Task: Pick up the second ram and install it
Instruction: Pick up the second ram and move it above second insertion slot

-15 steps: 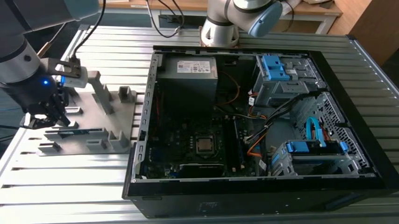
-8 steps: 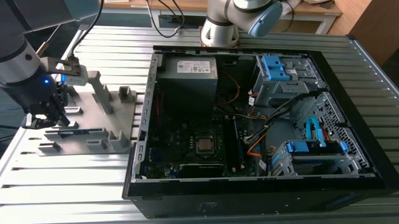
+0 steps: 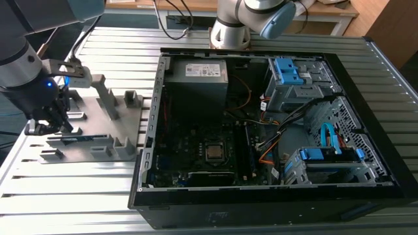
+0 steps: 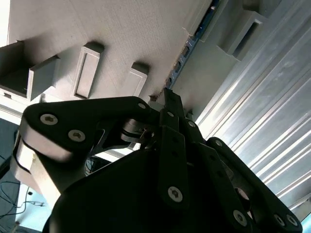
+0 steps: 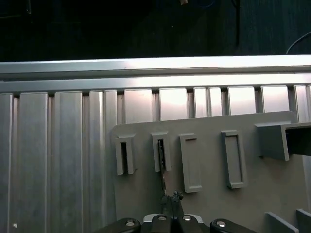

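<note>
Over at the exterior view's left, the end effector (image 3: 47, 128) hangs low above a grey holder tray (image 3: 134, 117) that lies flat on the ribbed metal surface (image 3: 65, 196). The second ram (image 3: 77, 139) is in that tray, standing on its long edge between small upright blocks. Its long axis runs across the tray from the exterior view's left to the exterior view's right, so one end faces the open computer case (image 3: 261, 208) beside the tray and the other end lies right under the end effector. In the second wrist view the end effector (image 4: 168, 99) looks clenched, its dark fingers drawn together to a narrow tip. The second ram (image 4: 193, 40) shows there as a thin blue-green strip, seen edge-on, leading straight away from that tip across the pale tray (image 4: 112, 29), with the grooved surface (image 4: 272, 97) alongside. The first wrist view agrees: the end effector (image 5: 173, 198) sits just at the near end of the second ram (image 5: 161, 153), which appears as a dark sliver seated in a slotted block on the tray (image 5: 272, 179), its length in line with the fingers. From here I cannot tell whether the tips actually pinch the stick or only meet beside its end. The stick is upright and level in its slots, not lifted or tilted. Other blocks on the tray stand near it, and the ribbed surface (image 5: 73, 145) stretches beyond the tray's edge.
</note>
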Tool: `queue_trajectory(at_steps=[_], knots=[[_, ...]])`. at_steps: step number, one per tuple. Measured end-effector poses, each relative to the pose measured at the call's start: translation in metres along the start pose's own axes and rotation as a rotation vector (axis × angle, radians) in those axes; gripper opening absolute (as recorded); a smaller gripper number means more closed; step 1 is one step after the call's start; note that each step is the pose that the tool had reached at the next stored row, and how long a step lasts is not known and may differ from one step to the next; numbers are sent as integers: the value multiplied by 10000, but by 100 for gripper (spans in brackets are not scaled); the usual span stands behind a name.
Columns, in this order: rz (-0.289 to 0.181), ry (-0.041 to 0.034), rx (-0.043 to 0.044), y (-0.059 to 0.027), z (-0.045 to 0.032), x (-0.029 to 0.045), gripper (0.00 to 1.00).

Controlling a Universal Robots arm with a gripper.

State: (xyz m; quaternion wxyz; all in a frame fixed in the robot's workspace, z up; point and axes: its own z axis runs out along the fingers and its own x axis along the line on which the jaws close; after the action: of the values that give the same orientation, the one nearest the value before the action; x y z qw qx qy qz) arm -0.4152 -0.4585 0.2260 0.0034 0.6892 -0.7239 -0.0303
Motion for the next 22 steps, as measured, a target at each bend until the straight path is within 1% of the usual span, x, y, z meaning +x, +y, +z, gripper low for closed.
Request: queue_trajectory(at_steps=[22], knots=[[-1849,90,-68,0,0,0,10]])
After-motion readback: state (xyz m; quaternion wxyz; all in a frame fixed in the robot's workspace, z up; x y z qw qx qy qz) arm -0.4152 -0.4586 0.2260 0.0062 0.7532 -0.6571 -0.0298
